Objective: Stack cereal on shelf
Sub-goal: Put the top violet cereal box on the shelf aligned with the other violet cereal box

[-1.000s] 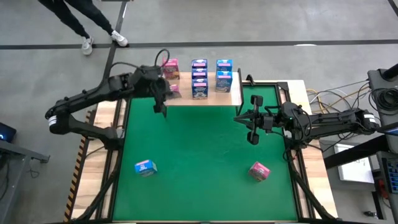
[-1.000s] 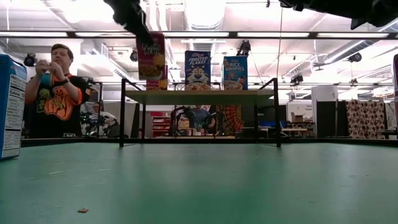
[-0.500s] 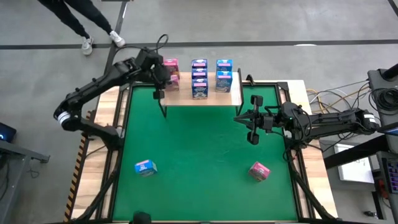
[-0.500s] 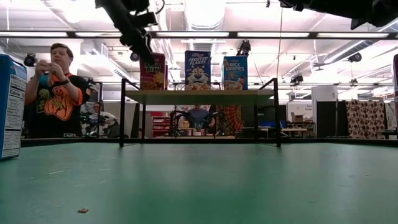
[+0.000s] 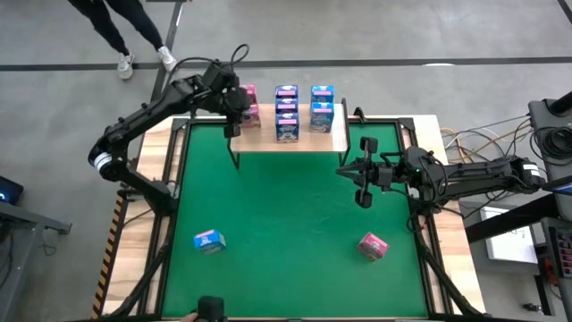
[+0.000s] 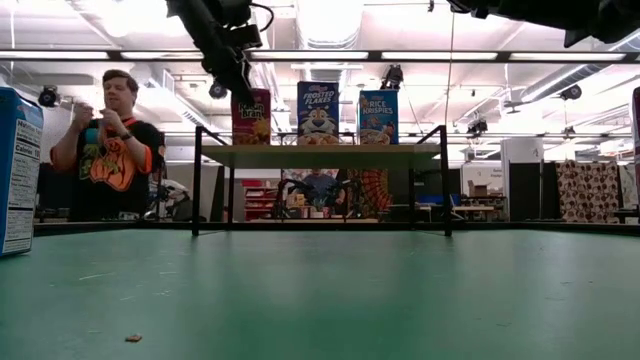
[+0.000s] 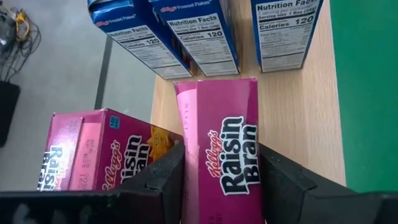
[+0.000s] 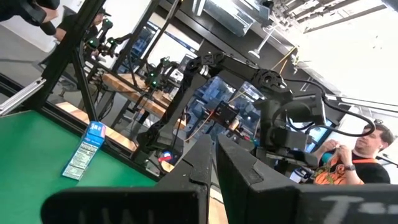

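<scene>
Left gripper (image 7: 217, 180) at the low light-wood plank shelf (image 5: 326, 141)

Its fingers are straddling a pink Raisin Bran cereal box (image 7: 225, 158), contact unclear; the right gripper (image 5: 363, 170) is hovering pinched shut.

The shelf (image 5: 335, 136), a low light-wood plank on thin black legs, stands at the far edge of the green mat (image 5: 286, 215) and carries blue cereal boxes (image 5: 287, 114) and pink ones (image 5: 247, 100) at its left end. One blue box (image 5: 208, 240) and one pink box (image 5: 373, 245) lie on the mat, well apart
</scene>
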